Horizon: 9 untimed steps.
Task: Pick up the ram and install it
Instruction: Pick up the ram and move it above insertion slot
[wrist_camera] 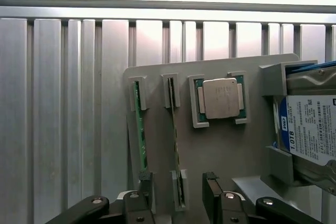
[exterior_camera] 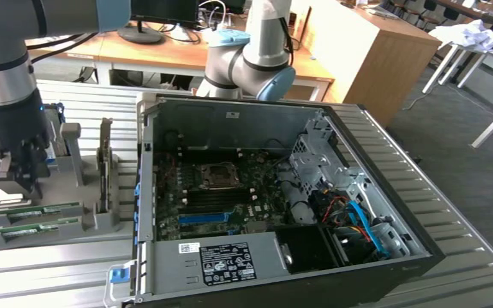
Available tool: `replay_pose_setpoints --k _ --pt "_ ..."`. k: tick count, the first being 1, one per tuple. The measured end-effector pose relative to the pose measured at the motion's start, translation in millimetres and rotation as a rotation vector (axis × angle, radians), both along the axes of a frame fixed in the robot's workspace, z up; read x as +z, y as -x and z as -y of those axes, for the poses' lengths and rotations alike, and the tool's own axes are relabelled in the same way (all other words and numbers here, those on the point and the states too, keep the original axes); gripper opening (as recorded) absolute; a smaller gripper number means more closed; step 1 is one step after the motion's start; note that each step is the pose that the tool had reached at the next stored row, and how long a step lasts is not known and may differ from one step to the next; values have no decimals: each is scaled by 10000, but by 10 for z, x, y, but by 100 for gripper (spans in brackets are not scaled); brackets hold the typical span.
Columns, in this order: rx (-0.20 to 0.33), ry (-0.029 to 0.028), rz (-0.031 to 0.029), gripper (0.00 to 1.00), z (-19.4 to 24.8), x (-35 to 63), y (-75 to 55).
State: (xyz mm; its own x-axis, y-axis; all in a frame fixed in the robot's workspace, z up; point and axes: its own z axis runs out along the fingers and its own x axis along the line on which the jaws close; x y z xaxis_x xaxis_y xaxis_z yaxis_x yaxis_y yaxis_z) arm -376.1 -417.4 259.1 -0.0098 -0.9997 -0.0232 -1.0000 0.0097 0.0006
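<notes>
Broadly, the work sits on a slatted aluminium table (exterior_camera: 49, 282). The open black computer case (exterior_camera: 229, 125) takes up most of it, with the green motherboard (exterior_camera: 221, 192) bare inside. Beside the case, on the exterior view's left, stands a grey plastic holder fixture (wrist_camera: 220, 150). The arm's black gripper (exterior_camera: 20, 186) hangs over that fixture.

On the fixture, the blue-labelled hard drive (wrist_camera: 310, 129) is the biggest part. Next comes the ram (wrist_camera: 175, 129), a long, thin green circuit-board stick standing on edge in its grey clips. A second green stick (wrist_camera: 139, 129) stands just beside it and parallel. The square silver processor chip (wrist_camera: 220, 98) lies on the ram's other side.

The gripper (wrist_camera: 178, 179) is spread wide and holds nothing. Its two dark fingers (wrist_camera: 212, 182) straddle the line of the ram, so the step in hand looks like the approach for the pick-up.

To do it well, I judge:
- Keep the stick centred in the gap, so both pads meet its flat faces together.
- Mind the neighbour: one finger looks very near the second stick's end and could catch it on the way down.
- Come down straight along the clips, not at a tilt — a thin board will likely bind or flex if pulled askew.
- Grip the board's faces, clear of the grey clips.
</notes>
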Motion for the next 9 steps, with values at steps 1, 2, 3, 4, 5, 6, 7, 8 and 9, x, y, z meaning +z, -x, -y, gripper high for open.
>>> replay_pose_setpoints --k 1,2,3,4,5,6,7,8,9 --pt "1 0 -1 50 10 -2 1" --pt "1 0 0 50 21 -4 3" --pt "3 -1 1 50 32 -7 4" --pt "4 0 0 50 42 -9 6" --pt "6 -1 1 50 51 -12 7" --pt "15 -1 1 50 59 -14 8" --pt "28 0 1 50 65 -16 8" --pt "44 0 1 50 71 -19 9" --pt "63 2 1 50 78 -22 10"
